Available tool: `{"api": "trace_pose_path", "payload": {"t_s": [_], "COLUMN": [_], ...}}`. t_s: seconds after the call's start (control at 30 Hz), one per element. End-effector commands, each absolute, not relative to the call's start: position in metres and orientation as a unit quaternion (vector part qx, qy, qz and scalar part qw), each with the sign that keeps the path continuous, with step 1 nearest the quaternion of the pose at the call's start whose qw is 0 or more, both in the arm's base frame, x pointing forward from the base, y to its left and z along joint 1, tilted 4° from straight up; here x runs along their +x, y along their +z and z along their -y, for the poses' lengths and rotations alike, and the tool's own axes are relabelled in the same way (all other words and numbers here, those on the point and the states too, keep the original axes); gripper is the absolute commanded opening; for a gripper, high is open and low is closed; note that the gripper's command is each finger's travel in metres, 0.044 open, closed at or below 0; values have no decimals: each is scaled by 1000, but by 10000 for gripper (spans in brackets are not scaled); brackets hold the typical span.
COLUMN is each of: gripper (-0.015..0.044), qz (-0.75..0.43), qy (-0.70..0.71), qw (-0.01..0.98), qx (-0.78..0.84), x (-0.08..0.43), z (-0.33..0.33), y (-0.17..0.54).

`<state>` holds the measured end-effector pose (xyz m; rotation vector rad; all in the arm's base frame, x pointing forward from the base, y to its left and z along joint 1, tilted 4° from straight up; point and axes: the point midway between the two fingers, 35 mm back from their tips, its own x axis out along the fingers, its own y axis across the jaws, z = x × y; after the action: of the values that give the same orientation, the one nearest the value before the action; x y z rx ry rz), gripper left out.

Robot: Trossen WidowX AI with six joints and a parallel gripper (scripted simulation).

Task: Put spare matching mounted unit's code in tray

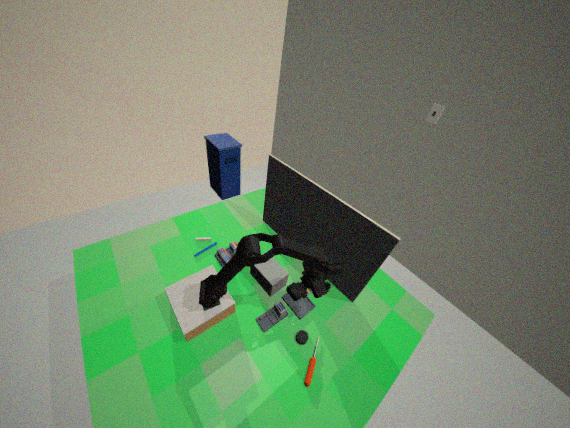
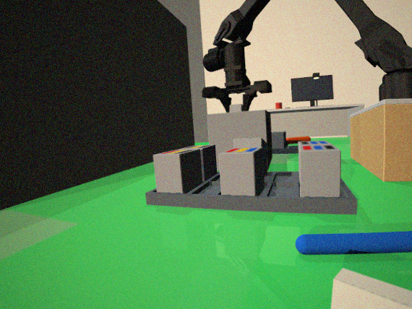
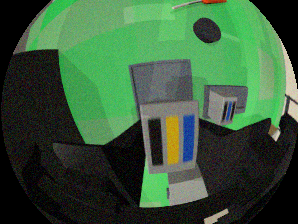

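My gripper [image 1: 299, 291] [image 2: 236, 104] is shut on a small grey spare [image 2: 235, 107] [image 3: 172, 139] whose face shows black, yellow and blue stripes in the wrist view. It holds the spare low over the flat grey tray [image 1: 303, 307] [image 3: 161, 78], near the tray's near edge. A small unit [image 1: 280, 311] [image 3: 224, 107] with blue marks sits on a dark mount [image 1: 267, 320] beside the tray. The rack [image 1: 228, 252] [image 2: 253, 203] holds five more spares [image 2: 176, 169] [image 2: 240, 170] [image 2: 319, 166] with coloured codes on top.
A big grey box [image 1: 270, 275] [image 2: 236, 126] stands between rack and tray. A tall black panel [image 1: 325, 230] rises close behind the gripper. A black disc [image 1: 301, 337] [image 3: 206, 30], an orange screwdriver [image 1: 311, 369], a blue pen [image 1: 205, 248] [image 2: 354, 242] and the arm's base block [image 1: 200, 305] lie around.
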<state>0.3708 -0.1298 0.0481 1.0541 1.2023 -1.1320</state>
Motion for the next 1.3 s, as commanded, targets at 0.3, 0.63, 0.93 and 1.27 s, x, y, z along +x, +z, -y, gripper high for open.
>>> {"api": "trace_pose_path", "payload": {"t_s": [0.3,0.63,0.93,1.27], "gripper": [0,0,0,0], "qz": [-512,-512,-513,-513], "qy": [-482,-482,-482,-482], "qw": [556,556,556,556], "qx": [443,443,443,443], "x": [368,367,366,365], "z": [131,132,132,132], "y": [32,22,13,3]}}
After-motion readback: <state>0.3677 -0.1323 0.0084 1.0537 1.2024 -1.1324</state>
